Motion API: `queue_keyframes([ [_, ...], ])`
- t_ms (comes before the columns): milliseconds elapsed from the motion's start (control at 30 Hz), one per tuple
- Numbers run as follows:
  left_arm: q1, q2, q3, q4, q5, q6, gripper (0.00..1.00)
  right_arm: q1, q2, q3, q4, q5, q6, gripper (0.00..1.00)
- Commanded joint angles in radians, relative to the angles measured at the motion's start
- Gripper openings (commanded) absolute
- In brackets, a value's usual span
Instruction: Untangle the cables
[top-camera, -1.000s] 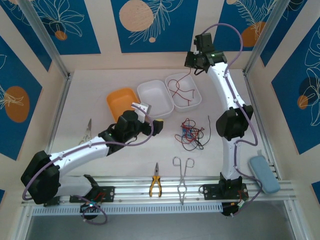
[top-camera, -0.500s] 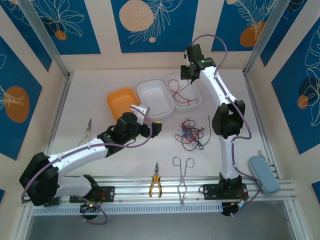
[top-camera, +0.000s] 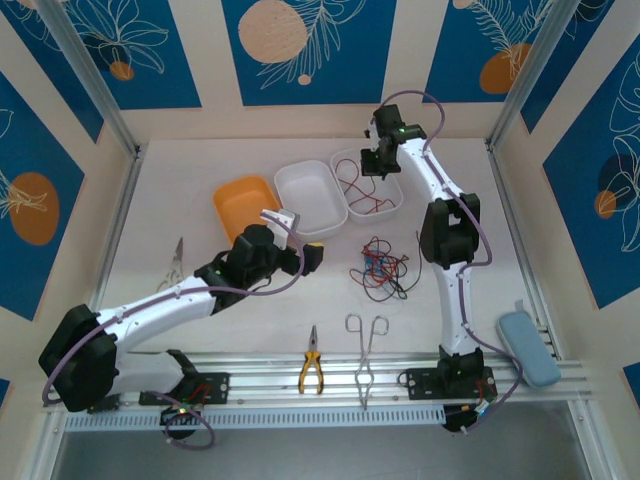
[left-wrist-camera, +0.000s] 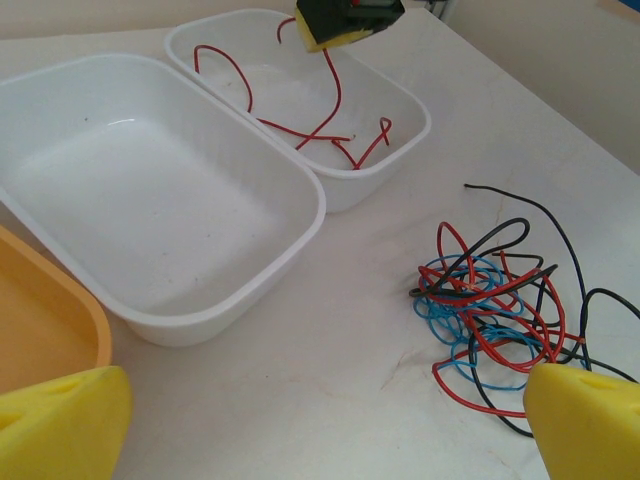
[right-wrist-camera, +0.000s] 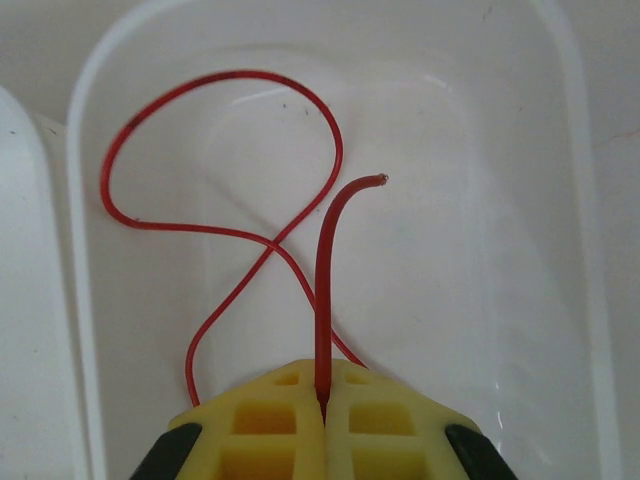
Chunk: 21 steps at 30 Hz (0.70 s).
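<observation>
Red, black and blue cables (top-camera: 380, 266) lay in 1 loose, curly knot on the table (top-camera: 200, 170), at 6 o'clock from the white tub (top-camera: 396, 206). A black strand (top-camera: 418, 250) strayed out at the knot's 3 o'clock side. Loose red wires (top-camera: 358, 183) curled inside the tub, 1 red wire end (right-wrist-camera: 323, 270) pinched between the closed fingers of the right gripper (right-wrist-camera: 323, 388).

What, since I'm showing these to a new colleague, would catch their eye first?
The right claw, shut on a red cable, hangs over the rightmost white tub. A tangle of red, blue and black cables lies on the table right of centre, the open left claw pointed at it.
</observation>
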Motion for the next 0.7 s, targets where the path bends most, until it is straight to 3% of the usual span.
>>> queue_keyframes([
  [0,0.007,-0.003,-0.001,-0.002,-0.006,-0.003,1.00,-0.011,0.013,0.003,-0.032,-0.097,0.001,0.00],
  [267,0.008,0.002,0.000,-0.001,0.000,-0.005,1.00,-0.008,0.042,-0.007,-0.055,-0.093,0.007,0.03],
  [467,0.009,0.002,0.000,-0.004,0.004,-0.007,1.00,-0.005,0.043,0.017,-0.074,-0.086,0.030,0.20],
  [667,0.008,-0.003,-0.002,-0.006,0.003,-0.009,1.00,0.001,0.004,0.062,-0.099,-0.074,0.058,0.29],
])
